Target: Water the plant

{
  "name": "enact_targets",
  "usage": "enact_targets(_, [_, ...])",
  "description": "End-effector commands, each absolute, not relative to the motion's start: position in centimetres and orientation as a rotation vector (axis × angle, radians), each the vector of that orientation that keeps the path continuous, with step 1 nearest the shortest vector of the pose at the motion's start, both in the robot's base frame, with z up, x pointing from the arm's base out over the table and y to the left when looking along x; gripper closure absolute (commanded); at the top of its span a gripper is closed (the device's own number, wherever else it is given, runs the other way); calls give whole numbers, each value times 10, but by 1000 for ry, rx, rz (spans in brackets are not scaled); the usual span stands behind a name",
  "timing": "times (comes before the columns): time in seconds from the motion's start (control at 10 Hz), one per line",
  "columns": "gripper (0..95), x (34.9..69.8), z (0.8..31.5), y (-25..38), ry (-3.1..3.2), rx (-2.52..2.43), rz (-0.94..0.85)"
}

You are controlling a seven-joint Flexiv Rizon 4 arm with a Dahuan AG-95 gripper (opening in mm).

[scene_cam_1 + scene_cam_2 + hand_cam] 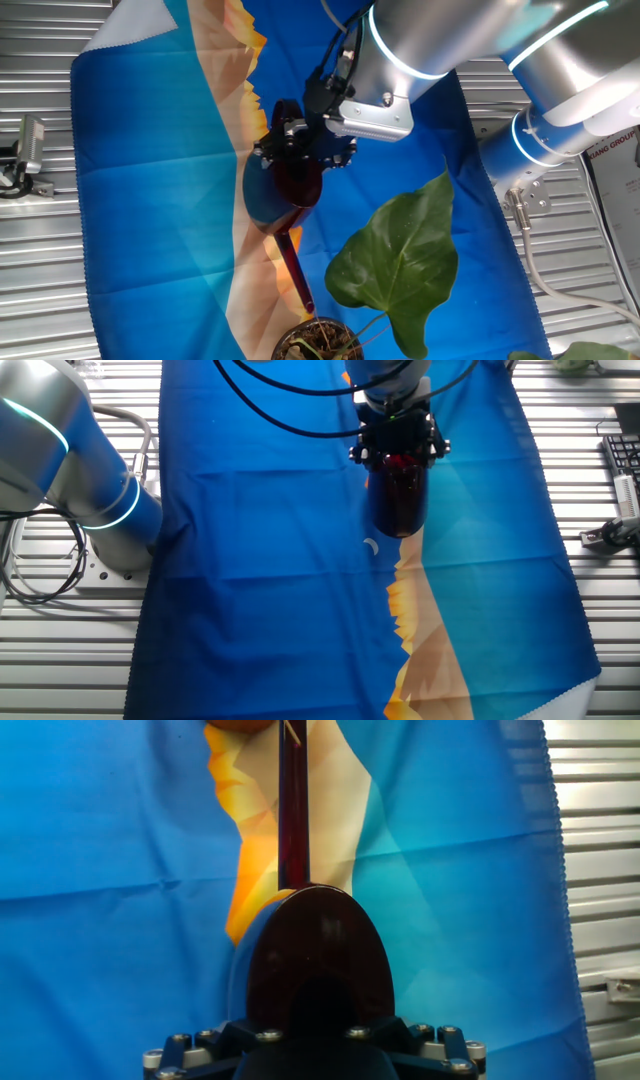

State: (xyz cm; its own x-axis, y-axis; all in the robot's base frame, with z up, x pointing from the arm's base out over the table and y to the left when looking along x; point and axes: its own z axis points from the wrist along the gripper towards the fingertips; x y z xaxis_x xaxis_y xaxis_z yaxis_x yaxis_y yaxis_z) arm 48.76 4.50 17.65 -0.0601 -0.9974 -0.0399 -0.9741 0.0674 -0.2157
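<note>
My gripper (303, 147) is shut on the dark red watering can (297, 185) and holds it in the air over the blue cloth. The can's long spout (294, 265) slants down to the rim of the plant's round pot of dark soil (318, 340) at the bottom edge. A large heart-shaped green leaf (400, 262) stands to the right of the spout. In the other fixed view the gripper (397, 448) holds the can (399, 495); the plant is out of view. In the hand view the can (318, 955) fills the lower middle and its spout (292, 805) runs to the top edge.
A blue, white and orange cloth (150, 200) covers the slatted metal table (40, 270). A small metal fixture (25, 155) stands at the left edge. The arm's base (90, 480) is at the left in the other fixed view, and a keyboard (622, 460) lies at its right edge.
</note>
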Motion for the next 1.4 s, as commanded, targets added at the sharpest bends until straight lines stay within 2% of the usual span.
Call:
enact_targets(0.1, [950, 487, 176, 45, 2155, -2018, -191])
enact_targets(1.4, [950, 486, 197, 41, 2109, -2085, -193])
